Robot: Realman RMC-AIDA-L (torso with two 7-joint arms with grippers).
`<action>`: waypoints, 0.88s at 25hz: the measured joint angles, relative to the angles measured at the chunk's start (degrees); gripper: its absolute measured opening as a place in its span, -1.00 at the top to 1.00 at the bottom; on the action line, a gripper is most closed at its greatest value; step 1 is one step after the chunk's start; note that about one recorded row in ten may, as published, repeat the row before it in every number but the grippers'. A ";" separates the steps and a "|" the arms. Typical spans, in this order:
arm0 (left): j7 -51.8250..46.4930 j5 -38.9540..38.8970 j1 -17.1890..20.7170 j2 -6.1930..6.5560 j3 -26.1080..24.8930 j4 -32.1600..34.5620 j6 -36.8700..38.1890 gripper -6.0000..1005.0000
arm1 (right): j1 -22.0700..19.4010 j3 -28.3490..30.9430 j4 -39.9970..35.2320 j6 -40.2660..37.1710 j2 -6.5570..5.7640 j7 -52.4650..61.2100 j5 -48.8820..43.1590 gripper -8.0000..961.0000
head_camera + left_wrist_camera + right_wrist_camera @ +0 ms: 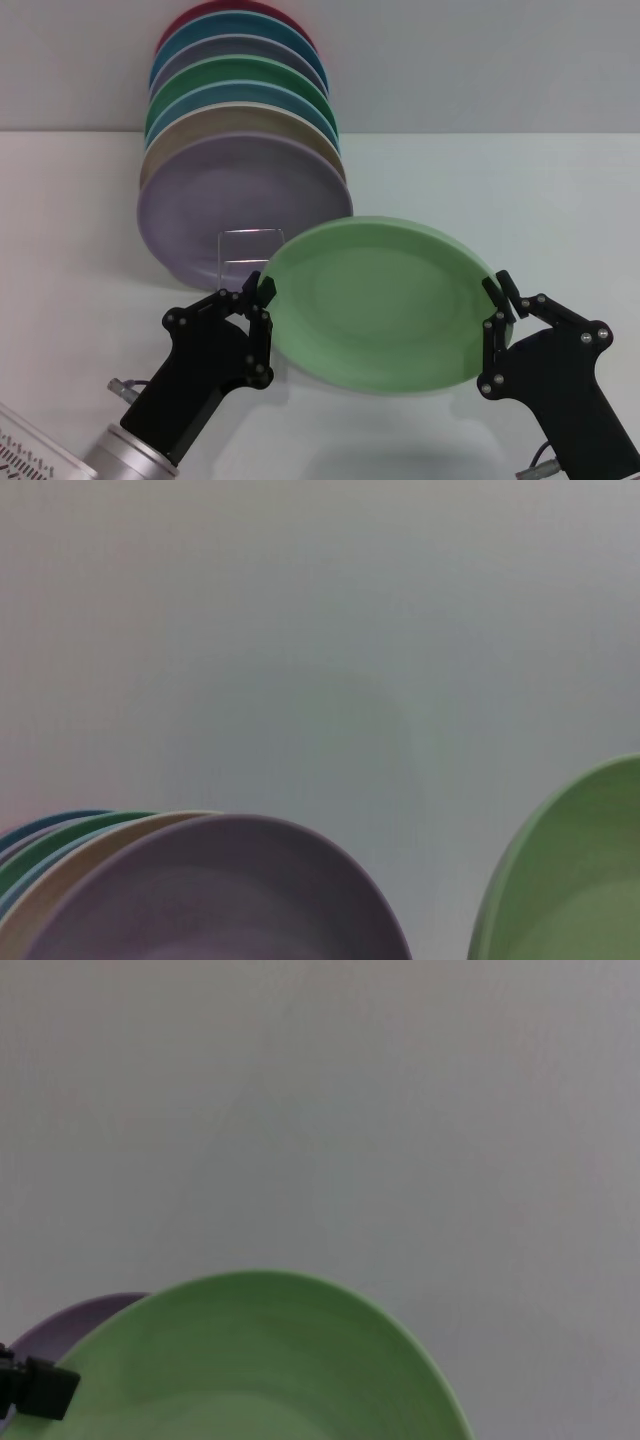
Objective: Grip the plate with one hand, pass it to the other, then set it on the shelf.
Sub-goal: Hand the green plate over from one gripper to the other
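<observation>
The light green plate (380, 305) hangs tilted above the white table between both grippers; it also shows in the left wrist view (575, 880) and the right wrist view (260, 1360). My right gripper (501, 290) is shut on its right rim. My left gripper (257, 291) sits at the plate's left rim, its fingers closed on the edge. One left fingertip (35, 1388) shows in the right wrist view. The shelf (247, 250), a thin silver wire rack, stands just behind the left gripper, with its looped front showing.
Several plates lean in a row on the rack, a lavender one (235, 205) in front and a darker green one (240, 75) further back. A white perforated part of my left arm shows at the bottom left. The table (520, 190) is white.
</observation>
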 joint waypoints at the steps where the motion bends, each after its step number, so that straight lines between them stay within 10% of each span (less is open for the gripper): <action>1: 0.00 -0.05 -0.01 -0.01 -0.11 -0.03 -0.14 0.90 | 0.05 -0.03 0.01 0.03 0.00 0.00 0.00 0.93; 22: 2.31 0.08 0.77 -0.07 -0.51 0.21 2.61 0.92 | 2.04 -0.35 -1.57 -0.73 -0.18 3.71 -0.52 0.68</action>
